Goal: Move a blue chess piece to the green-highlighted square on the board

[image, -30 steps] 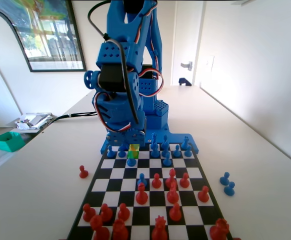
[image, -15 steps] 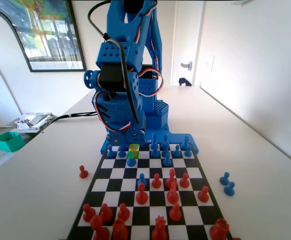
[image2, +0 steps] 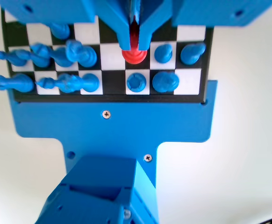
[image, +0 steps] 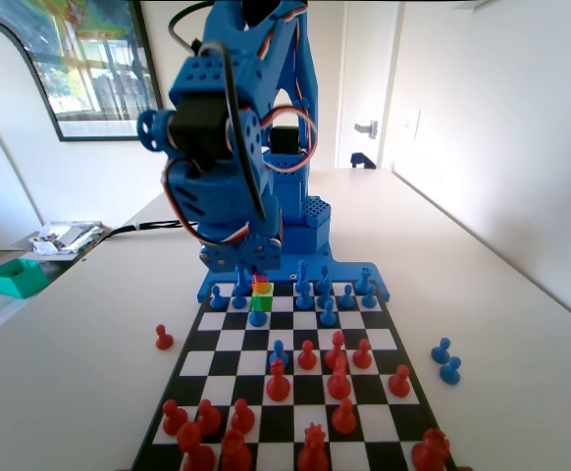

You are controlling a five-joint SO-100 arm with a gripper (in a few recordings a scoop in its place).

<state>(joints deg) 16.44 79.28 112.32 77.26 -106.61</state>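
Since the earlier frames the blue arm's upper body has swung toward the left of the fixed view and tipped, and a small red piece (image: 261,280) now shows above the green-highlighted square (image: 262,301) where none was seen before; in the wrist view the gripper (image2: 134,46) hangs from the top edge with its two jaws closed tight on that red piece (image2: 134,52), whose round base pokes out just below the jaw tips over the board (image2: 115,88); blue pieces crowd both sides there, a cluster of tall ones to the left and two rounder ones just beside the gripper on the right, with two more in the row below; in the fixed view the green-highlighted square sits in the far rows of the board (image: 384,339), left of centre, with a blue pawn (image: 257,316) on the square just in front of it and other blue pieces close on either side; red pieces fill the near rows; off the board on the desk (image: 89,343), a lone red pawn (image: 164,338) stands to the left and two blue pawns (image: 446,361) to the right; a teal tray (image: 17,277) sits at the far left edge, its contents too small to tell.
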